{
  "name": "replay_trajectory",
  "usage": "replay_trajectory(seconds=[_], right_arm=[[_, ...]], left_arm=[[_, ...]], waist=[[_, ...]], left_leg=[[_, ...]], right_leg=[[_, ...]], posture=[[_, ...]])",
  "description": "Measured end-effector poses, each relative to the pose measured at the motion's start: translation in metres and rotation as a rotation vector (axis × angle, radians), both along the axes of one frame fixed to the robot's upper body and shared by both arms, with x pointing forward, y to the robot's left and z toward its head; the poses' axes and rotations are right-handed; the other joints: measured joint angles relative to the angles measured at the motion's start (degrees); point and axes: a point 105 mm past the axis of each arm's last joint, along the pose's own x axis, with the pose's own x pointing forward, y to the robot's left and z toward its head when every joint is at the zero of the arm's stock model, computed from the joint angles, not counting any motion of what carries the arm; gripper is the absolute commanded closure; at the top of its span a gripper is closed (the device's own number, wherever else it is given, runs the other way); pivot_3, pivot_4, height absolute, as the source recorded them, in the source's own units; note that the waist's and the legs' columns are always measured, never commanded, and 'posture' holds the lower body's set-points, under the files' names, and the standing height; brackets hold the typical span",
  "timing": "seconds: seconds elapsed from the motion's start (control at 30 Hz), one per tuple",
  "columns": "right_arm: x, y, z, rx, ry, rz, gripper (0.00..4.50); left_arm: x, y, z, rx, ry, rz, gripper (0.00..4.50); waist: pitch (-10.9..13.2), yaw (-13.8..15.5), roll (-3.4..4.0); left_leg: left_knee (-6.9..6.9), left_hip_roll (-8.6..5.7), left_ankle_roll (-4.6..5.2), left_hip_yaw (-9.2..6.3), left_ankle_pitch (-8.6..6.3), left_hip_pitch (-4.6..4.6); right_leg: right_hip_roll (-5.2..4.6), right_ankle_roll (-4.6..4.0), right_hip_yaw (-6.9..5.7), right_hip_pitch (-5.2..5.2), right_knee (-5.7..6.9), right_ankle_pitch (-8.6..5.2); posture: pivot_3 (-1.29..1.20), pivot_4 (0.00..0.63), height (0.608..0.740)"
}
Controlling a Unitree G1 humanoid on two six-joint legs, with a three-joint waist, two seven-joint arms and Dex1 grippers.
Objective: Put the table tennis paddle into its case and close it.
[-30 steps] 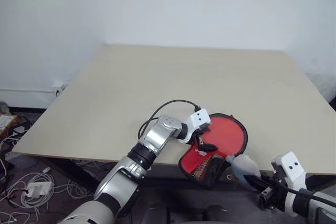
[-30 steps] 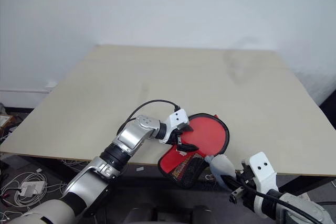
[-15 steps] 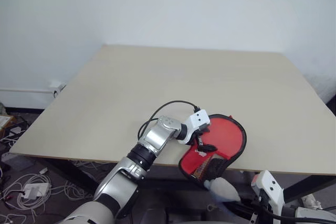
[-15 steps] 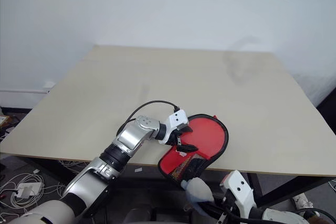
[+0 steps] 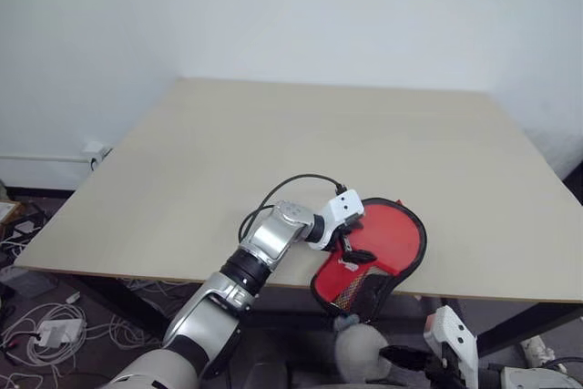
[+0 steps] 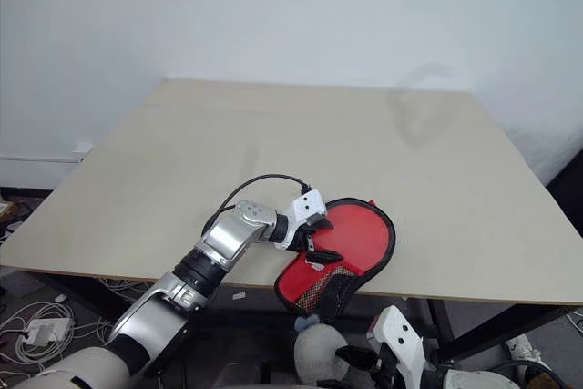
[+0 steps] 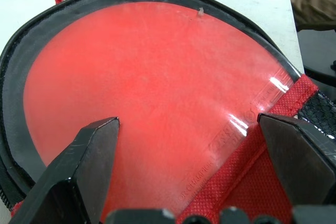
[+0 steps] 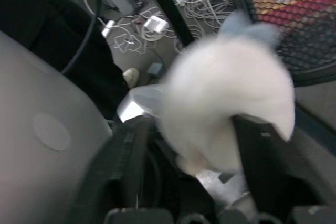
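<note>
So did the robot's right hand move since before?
Yes. The right hand slid to the robot's left and came closer to the robot. It now sits on the near side of the case instead of out past its right side.

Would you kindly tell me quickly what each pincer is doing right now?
Left pincer: open, over the red-lined black fabric case, holding nothing.
Right pincer: fingers apart around a pale grey round lump; grip cannot be told.
</note>
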Motion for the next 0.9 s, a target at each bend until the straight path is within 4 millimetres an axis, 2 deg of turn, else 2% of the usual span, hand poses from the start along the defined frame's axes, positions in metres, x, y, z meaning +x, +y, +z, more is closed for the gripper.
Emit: replay_trajectory(seconds=[0.07, 0.2, 0.27, 0.4, 0.5, 0.6, 0.67, 0.77, 0.83, 0.9], right_arm=[[0.005, -0.004, 0.002, -0.001, -0.015, -0.012, 0.02], [0.012, -0.011, 0.005, -0.021, -0.04, -0.02, 0.02], [0.025, -0.018, 0.011, -0.024, -0.082, -0.055, 0.02], [0.068, -0.035, 0.031, -0.001, -0.231, -0.217, 0.02], [0.111, -0.052, 0.056, 0.04, -0.398, -0.393, 0.02], [0.138, -0.062, 0.081, 0.032, -0.569, -0.487, 0.02], [0.152, -0.062, 0.1, 0.082, -0.657, -0.53, 0.02], [0.162, -0.061, 0.112, 0.099, -0.715, -0.53, 0.02], [0.171, -0.058, 0.109, 0.093, -0.704, -0.517, 0.02], [0.177, -0.056, 0.095, 0.058, -0.63, -0.495, 0.02]], left_arm=[[0.0, 0.0, 0.0, -0.002, 0.002, -0.001, 0.0], [0.0, -0.001, 0.0, -0.005, 0.005, -0.001, 0.0], [0.001, 0.0, 0.0, -0.007, 0.008, 0.007, 0.0], [0.003, 0.002, 0.001, -0.026, 0.009, 0.017, 0.0], [0.008, 0.007, 0.004, -0.074, 0.037, 0.046, 0.0], [0.016, 0.017, 0.01, -0.102, 0.054, 0.075, 0.0], [0.024, 0.024, 0.018, -0.14, 0.068, 0.096, 0.0], [0.039, 0.04, 0.038, -0.168, 0.049, 0.117, 0.0], [0.049, 0.059, 0.054, -0.183, 0.038, 0.127, 0.0], [0.056, 0.071, 0.067, -0.181, 0.008, 0.128, 0.0]], waist=[[0.0, 0.0, -0.01], [0.01, 0.03, -0.02], [0.01, 0.0, -0.03], [0.03, -0.12, -0.04], [0.08, -0.19, 0.05], [0.32, -0.17, 0.35], [0.77, -0.24, 0.45], [0.88, -0.15, 0.51], [0.88, -0.14, 0.52], [0.89, -0.08, 0.54]], left_leg=[[0.0, 0.0, 0.0, 0.0, 0.0, 0.0], [-0.02, 0.0, 0.0, 0.0, -0.01, -0.01], [0.01, 0.0, 0.0, 0.02, 0.0, 0.0], [0.02, 0.0, -0.01, 0.03, -0.01, 0.0], [-0.01, 0.0, 0.0, 0.05, 0.0, -0.03], [-0.13, 0.0, 0.16, 0.07, 0.1, -0.09], [-0.17, 0.0, 0.27, 0.07, 0.16, -0.21], [-0.17, 0.0, 0.33, 0.03, 0.2, -0.72], [-0.16, 0.0, 0.36, 0.01, 0.23, -1.14], [-0.16, 0.0, 0.37, 0.02, 0.23, -1.14]], right_leg=[[0.0, 0.0, 0.0, 0.0, 0.0, 0.0], [0.0, 0.0, -0.01, 0.0, 0.0, 0.0], [0.0, 0.0, 0.0, 0.0, 0.0, 0.0], [0.0, 0.0, 0.0, -0.01, 0.0, 0.0], [0.0, 0.01, 0.01, -0.09, 0.02, 0.02], [0.02, 0.01, 0.01, -0.21, 0.03, 0.02], [0.07, 0.01, 0.03, -0.24, 0.05, 0.03], [0.12, 0.16, 0.04, -0.61, 0.09, 0.12], [0.16, 0.16, 0.07, -0.98, 0.14, 0.15], [0.16, 0.12, 0.08, -0.96, 0.14, 0.17]], posture=[[0.0, 0.0, 0.74], [0.0, 0.0, 0.74], [0.0, 0.0, 0.74], [0.0, 0.0, 0.74], [0.0, 0.0, 0.74], [0.0, 0.0, 0.74], [0.0, 0.0, 0.74], [0.0, 0.0, 0.74], [0.0, 0.0, 0.74], [0.0, 0.0, 0.74]])
